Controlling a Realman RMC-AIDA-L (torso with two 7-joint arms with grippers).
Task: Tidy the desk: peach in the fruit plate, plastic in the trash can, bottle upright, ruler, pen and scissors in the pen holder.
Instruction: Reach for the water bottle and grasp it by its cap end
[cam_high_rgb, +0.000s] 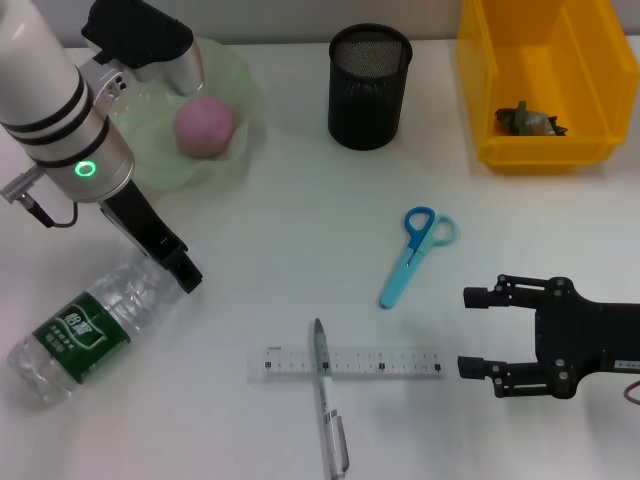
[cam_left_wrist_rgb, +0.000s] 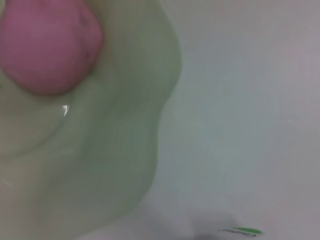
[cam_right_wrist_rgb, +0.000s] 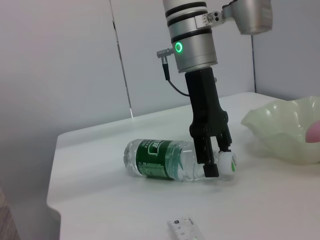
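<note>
A clear bottle (cam_high_rgb: 82, 330) with a green label lies on its side at the front left; it also shows as the bottle (cam_right_wrist_rgb: 165, 161) in the right wrist view. My left gripper (cam_high_rgb: 183, 272) (cam_right_wrist_rgb: 216, 162) is down at its neck, by the white cap (cam_right_wrist_rgb: 228, 162). The pink peach (cam_high_rgb: 205, 127) (cam_left_wrist_rgb: 47, 45) rests in the pale green fruit plate (cam_high_rgb: 150, 160) (cam_left_wrist_rgb: 115, 150). Blue scissors (cam_high_rgb: 414, 254), a clear ruler (cam_high_rgb: 352, 363) and a pen (cam_high_rgb: 328, 410) lying across it sit on the desk. My right gripper (cam_high_rgb: 478, 332) hovers open, right of the ruler. Crumpled plastic (cam_high_rgb: 525, 120) lies in the yellow trash can (cam_high_rgb: 540, 150).
A black mesh pen holder (cam_high_rgb: 370, 87) stands upright at the back centre, between the plate and the yellow bin. The desk's front edge is just below the pen and the bottle.
</note>
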